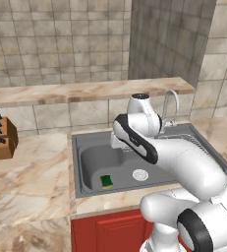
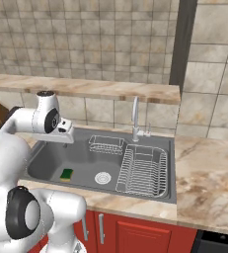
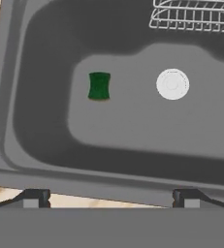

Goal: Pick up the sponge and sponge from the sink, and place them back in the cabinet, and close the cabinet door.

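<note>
Claw (image 3: 111, 197) hanging over sink (image 3: 45, 145), fingers apart, gripping nothing. Green sponge (image 3: 99, 85) lying flat on basin floor, well left of drain (image 3: 172, 84) (hand view).

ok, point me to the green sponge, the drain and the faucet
green sponge (image 3: 99, 85): hand view, middle of its green top.
drain (image 3: 172, 84): hand view, centre of the white disc.
faucet (image 2: 135, 117): right base view, on its upright silver neck.

A green-topped sponge (image 1: 106, 181) with a yellow layer lies flat on the floor of the grey sink (image 1: 93, 165), lower middle, left of the white drain (image 1: 140, 174).
</note>
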### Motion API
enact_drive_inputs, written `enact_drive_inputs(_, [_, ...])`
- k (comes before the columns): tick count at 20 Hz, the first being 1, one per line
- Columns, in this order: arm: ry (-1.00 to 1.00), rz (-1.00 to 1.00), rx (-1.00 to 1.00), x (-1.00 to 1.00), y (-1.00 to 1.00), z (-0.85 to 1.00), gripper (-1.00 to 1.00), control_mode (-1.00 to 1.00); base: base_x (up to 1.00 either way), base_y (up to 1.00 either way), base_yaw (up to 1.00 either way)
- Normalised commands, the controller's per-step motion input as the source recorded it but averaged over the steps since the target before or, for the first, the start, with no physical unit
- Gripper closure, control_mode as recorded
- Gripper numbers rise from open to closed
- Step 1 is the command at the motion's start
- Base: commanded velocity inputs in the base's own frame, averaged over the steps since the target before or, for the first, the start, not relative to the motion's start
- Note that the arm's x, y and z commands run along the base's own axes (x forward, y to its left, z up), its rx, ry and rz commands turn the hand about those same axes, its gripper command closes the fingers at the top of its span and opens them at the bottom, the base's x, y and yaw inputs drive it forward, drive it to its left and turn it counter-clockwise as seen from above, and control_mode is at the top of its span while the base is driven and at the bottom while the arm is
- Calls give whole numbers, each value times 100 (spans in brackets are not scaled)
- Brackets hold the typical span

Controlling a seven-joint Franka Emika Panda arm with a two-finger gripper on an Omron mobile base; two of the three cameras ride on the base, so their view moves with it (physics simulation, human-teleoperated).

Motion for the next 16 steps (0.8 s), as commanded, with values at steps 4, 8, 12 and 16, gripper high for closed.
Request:
enact_drive_inputs(4, [3, 0, 0, 17, 12, -19, -100, -100, 0, 0, 0])
enact_drive_inputs(8, [3, 0, 0, 13, 5, -17, -100, -100, 0, 0, 0])
enact_drive_inputs(12, [4, 0, 0, 10, 3, -16, -100, -100, 0, 0, 0])
enact_drive_inputs(16, [6, 0, 0, 0, 3, -10, -100, -100, 0, 0, 0])
